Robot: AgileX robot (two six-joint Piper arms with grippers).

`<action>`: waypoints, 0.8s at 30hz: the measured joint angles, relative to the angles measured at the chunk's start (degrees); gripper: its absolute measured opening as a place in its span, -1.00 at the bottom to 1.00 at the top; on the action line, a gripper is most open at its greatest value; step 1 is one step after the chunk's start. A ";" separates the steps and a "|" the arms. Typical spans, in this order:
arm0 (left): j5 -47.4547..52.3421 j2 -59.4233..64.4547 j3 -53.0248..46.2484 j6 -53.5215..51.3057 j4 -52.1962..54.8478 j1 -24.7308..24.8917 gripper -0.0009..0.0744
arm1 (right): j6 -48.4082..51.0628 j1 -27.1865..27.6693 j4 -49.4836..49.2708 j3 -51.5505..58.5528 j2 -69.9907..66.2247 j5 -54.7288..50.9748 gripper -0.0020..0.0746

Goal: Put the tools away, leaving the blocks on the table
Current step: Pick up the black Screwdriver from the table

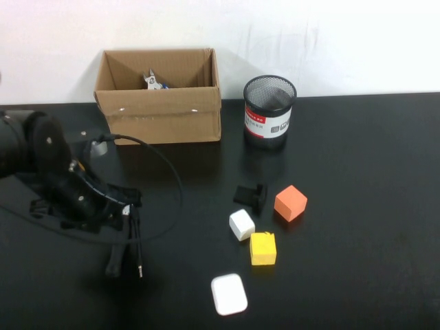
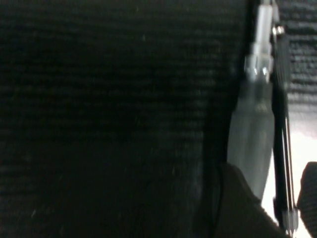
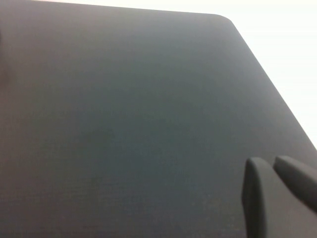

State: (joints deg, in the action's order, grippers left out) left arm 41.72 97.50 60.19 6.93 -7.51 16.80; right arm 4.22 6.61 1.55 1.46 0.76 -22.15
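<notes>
My left gripper point(image 1: 128, 214) is low over the table point(image 1: 357, 275) at the left, open, its fingers either side of the thin black rod-like driver point(image 1: 139, 253). The driver also shows in the left wrist view point(image 2: 282, 148), with the gripper point(image 2: 275, 198) around it. The black-handled screwdriver lies beside it. The blue-handled cutters point(image 1: 154, 81) lie in the cardboard box point(image 1: 165, 113). The red scissors are out of view. The orange block point(image 1: 290, 203), white block point(image 1: 241, 224) and yellow block point(image 1: 262, 248) sit mid-table. My right gripper point(image 3: 272, 171) is shut and empty over bare table, outside the high view.
A black mesh cup point(image 1: 269, 110) stands right of the box. A small black clip-shaped piece point(image 1: 251, 194) lies by the orange block. A white rounded case point(image 1: 229, 293) lies near the front edge. The left arm's cable point(image 1: 172, 179) loops over the table.
</notes>
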 joint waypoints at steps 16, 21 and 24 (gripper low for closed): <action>-5.99 7.96 1.79 -0.63 -2.06 0.30 -0.30 | 0.00 0.00 -0.09 0.00 0.00 0.00 -0.97; -6.21 8.16 1.79 -0.74 -2.34 0.34 -0.36 | 0.00 0.00 -0.09 0.00 0.00 0.00 -0.97; -6.21 8.16 2.03 -1.00 -2.66 0.34 -0.56 | 0.00 0.00 -0.09 0.00 0.00 0.00 -0.97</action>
State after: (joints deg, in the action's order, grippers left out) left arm 35.51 105.66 62.22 5.93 -10.17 17.13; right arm 4.22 6.61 1.47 1.46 0.76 -22.15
